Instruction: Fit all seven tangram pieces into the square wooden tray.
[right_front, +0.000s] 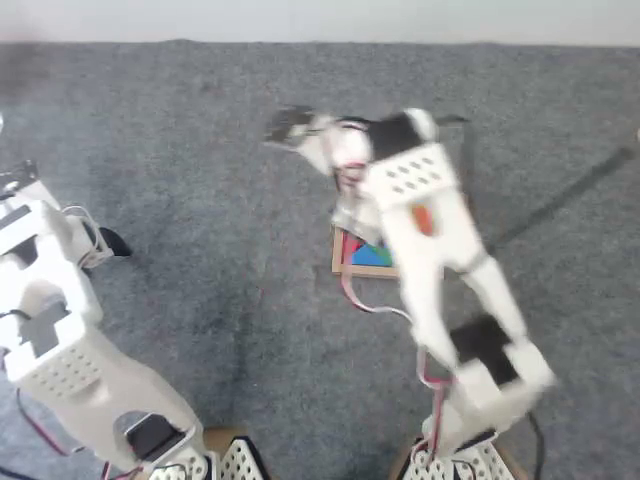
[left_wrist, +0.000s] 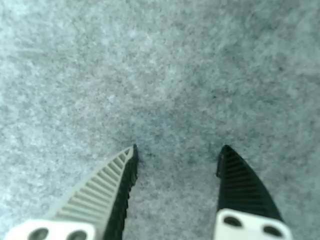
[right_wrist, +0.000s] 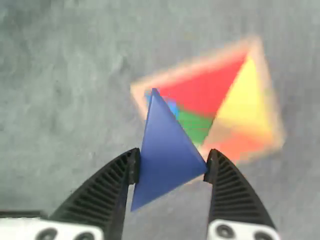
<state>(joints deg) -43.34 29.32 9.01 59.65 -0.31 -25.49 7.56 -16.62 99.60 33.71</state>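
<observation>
The grey desk (right_front: 180, 150) is carrying both arms. The right arm (right_front: 430, 220) is extending over the square wooden tray (right_wrist: 192, 64), which is lying near the desk's middle. The left arm (right_front: 50, 340) is standing at the left side, well apart from the tray. A red triangle (right_wrist: 205, 90), a yellow triangle (right_wrist: 245, 105), an orange piece (right_wrist: 235, 145) and a green piece (right_wrist: 195, 125) are lying inside the tray. The right gripper (right_wrist: 172, 152) is clamping a dark blue triangle (right_wrist: 162, 132) between its fingers, above the tray's corner. The left gripper (left_wrist: 180, 150) is holding its fingers wide apart over bare desk, gripping nothing.

Bright, diffuse light from above — the grey mat (right_front: 200, 150) carries only soft, faint shadows.
</observation>
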